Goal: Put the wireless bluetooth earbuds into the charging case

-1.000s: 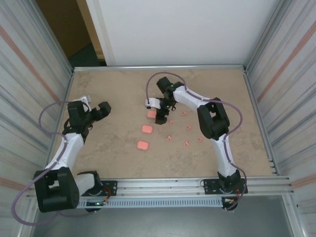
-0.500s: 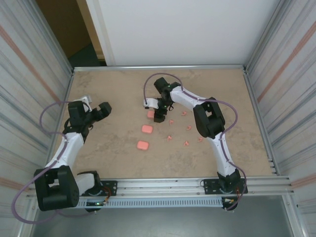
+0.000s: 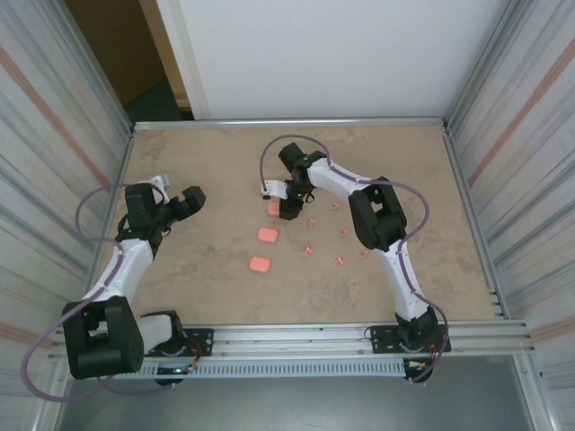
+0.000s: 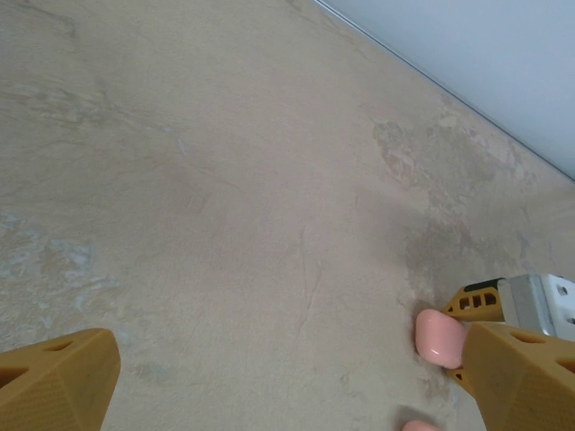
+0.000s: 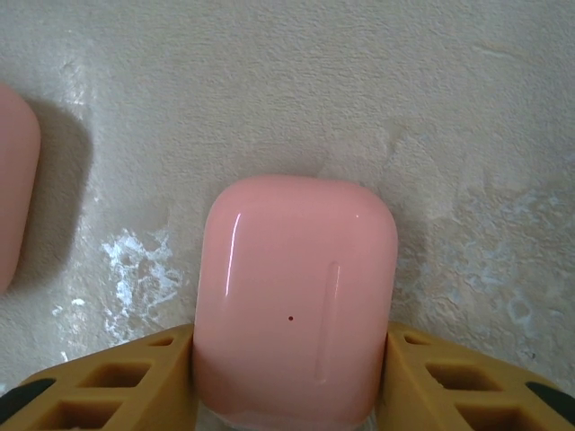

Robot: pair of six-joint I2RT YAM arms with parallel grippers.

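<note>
The earbuds (image 3: pixel 312 220) lay loose on the table (image 3: pixel 198 269) just right of the right pincer (image 5: pixel 292 359), none yet housed. That pincer's jaws pressed both sides of the farthest case (image 5: pixel 296 278), apparently to steady or lift it for loading. The left pincer (image 4: pixel 287 386) hung wide and empty, well to the left, leaving room.
</note>
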